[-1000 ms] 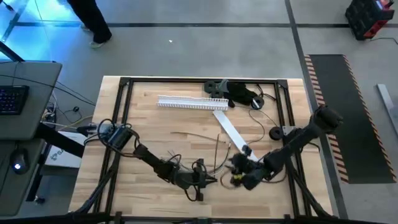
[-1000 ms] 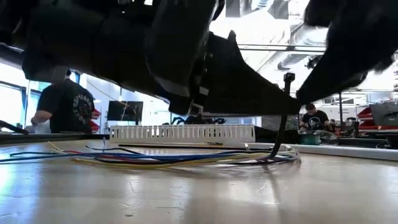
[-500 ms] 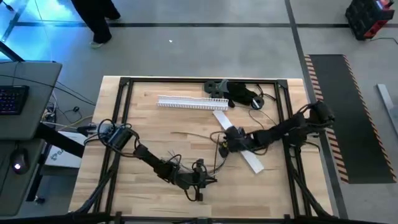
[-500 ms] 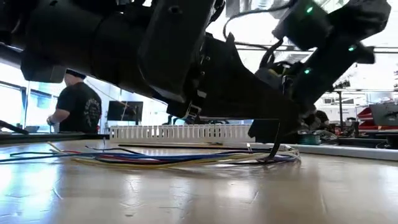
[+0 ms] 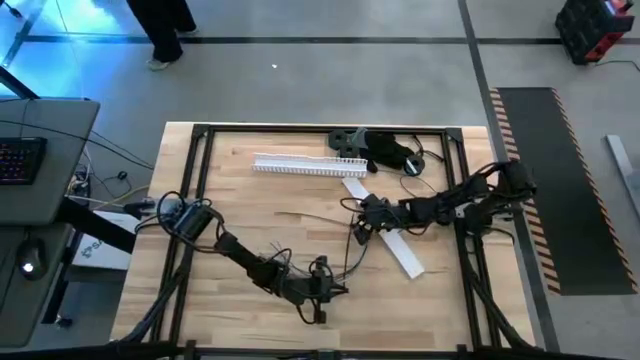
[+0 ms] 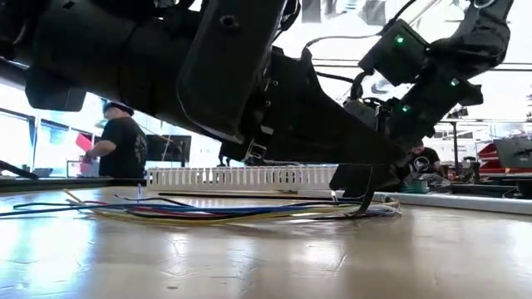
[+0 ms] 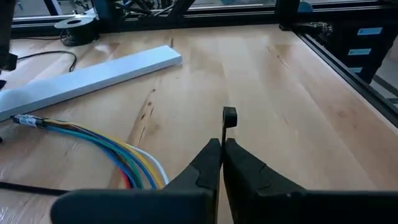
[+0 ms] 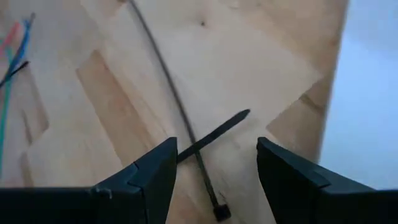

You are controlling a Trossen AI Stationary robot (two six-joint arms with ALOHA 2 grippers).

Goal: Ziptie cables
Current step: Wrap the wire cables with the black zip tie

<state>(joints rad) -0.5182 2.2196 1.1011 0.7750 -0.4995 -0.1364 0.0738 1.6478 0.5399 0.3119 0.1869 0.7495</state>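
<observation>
Cables [image 6: 208,212] lie low-centre on the bench [image 5: 250,210]: thin, limp, multicoloured wires, splayed at the ends. They will likely sag and slip, so grip the bunched middle. Left tool [image 7: 221,146], lower centre, is clamped on a black ziptie [image 7: 228,118]. Right tool [image 8: 211,163], mid-right, hovers spread over loose zipties [image 8: 186,134].

overhead, tabletop-level, two wrist close-ups

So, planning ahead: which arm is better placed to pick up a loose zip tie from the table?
Right. Its open gripper hangs over two crossed zip ties; the left gripper is shut on another tie.
</observation>
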